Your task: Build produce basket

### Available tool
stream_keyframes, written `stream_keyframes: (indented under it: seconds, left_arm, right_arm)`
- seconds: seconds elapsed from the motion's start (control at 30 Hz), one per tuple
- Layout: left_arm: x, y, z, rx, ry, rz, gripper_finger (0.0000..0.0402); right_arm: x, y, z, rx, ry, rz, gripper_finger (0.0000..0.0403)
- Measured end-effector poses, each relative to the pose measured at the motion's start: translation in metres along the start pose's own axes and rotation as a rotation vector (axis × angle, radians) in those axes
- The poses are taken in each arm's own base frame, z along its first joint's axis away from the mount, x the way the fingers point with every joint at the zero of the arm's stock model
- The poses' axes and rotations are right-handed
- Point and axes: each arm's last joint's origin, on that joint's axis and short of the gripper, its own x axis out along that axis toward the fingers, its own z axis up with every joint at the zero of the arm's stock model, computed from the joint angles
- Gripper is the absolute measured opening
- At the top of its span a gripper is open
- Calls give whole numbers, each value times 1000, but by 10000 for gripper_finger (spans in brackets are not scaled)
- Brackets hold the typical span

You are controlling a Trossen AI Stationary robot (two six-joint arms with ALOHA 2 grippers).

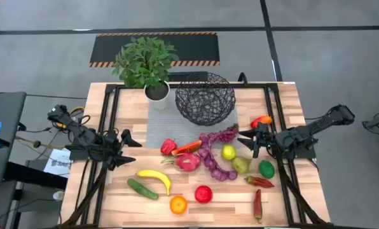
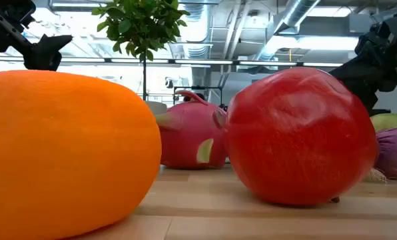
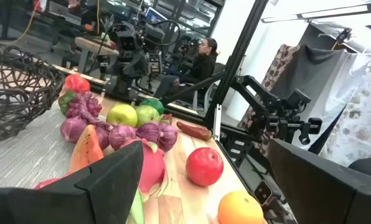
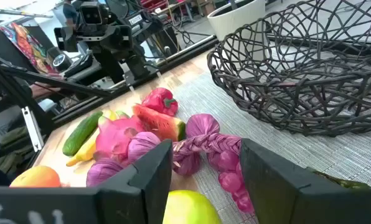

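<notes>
High view has the black wire basket (image 1: 205, 98) sitting empty at the back of the table beside the potted plant (image 1: 145, 63), while the produce is still spread over the wood in front of it: purple onion string (image 1: 213, 154), dragonfruit (image 1: 188, 162), banana (image 1: 156, 179), cucumber (image 1: 142, 188), orange (image 1: 178, 204), red apple (image 1: 203, 194). The right gripper (image 1: 245, 142) hangs just past the onions with its fingers partway apart and nothing between them, the lime-green fruit (image 4: 188, 208) right below. The left gripper (image 1: 128, 151) waits at the left, fingers spread wide, holding nothing.
</notes>
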Motion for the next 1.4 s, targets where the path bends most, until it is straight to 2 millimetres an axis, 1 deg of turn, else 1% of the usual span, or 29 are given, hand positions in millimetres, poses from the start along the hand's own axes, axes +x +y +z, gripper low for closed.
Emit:
stream_keyframes:
  seconds: [1.3, 1.4]
  left_arm:
    - [0, 0, 0, 0, 0, 1, 332]
    - [0, 2, 1, 2, -26, 68, 332]
  right_arm:
    - [0, 0, 0, 0, 0, 0, 209]
    - [0, 0, 0, 0, 0, 0, 209]
